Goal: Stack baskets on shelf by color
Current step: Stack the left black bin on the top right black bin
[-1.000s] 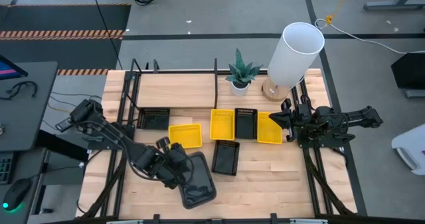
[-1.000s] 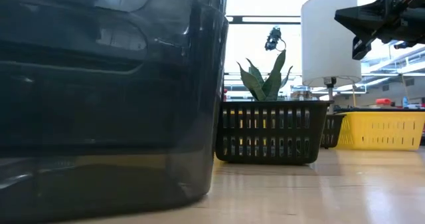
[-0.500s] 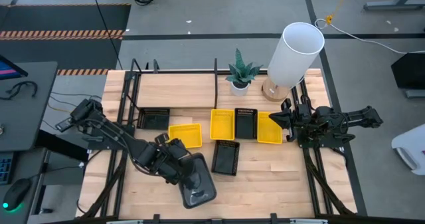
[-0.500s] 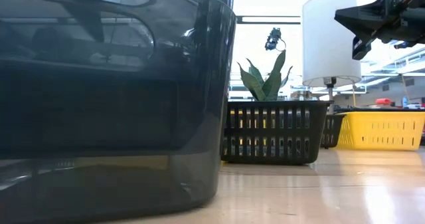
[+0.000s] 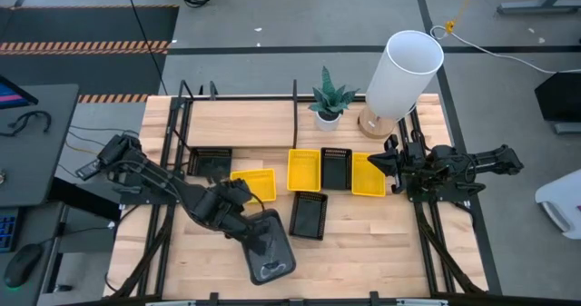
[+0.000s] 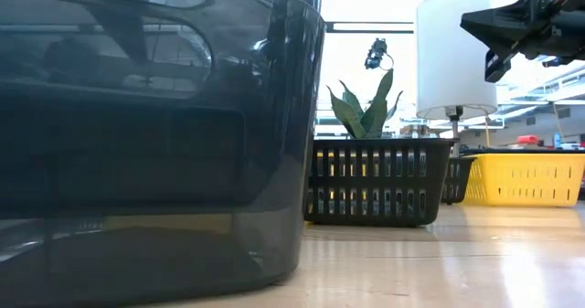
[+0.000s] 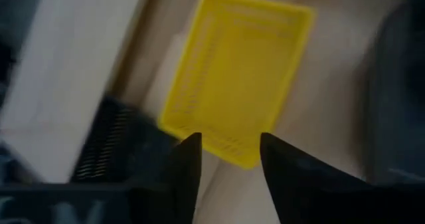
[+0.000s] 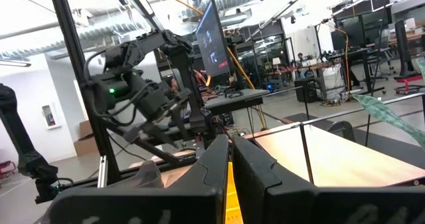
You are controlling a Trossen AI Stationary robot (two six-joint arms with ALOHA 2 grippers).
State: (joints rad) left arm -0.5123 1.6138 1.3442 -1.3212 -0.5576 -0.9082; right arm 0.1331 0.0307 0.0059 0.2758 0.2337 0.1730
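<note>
Now my left hand [image 7: 226, 159], fingers spread and empty, hangs over the yellow basket [image 7: 237, 71] just before the shelf [image 5: 263, 124]; I'd straddle its near rim squarely, probably lower first. Right hand [image 5: 398, 165] waits, pressed together.

Left gripper [image 5: 238, 195] hangs well above the table by the left yellow basket, fingers apart; right gripper [image 5: 385, 167] waits, fingers together.

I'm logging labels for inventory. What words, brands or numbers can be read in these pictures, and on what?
None can be read.
The baskets, such as the yellow basket and the black basket, show no label.
The lamp is plain white.
The monitor in the right wrist view is lit, but what it shows is too small to read.
</note>
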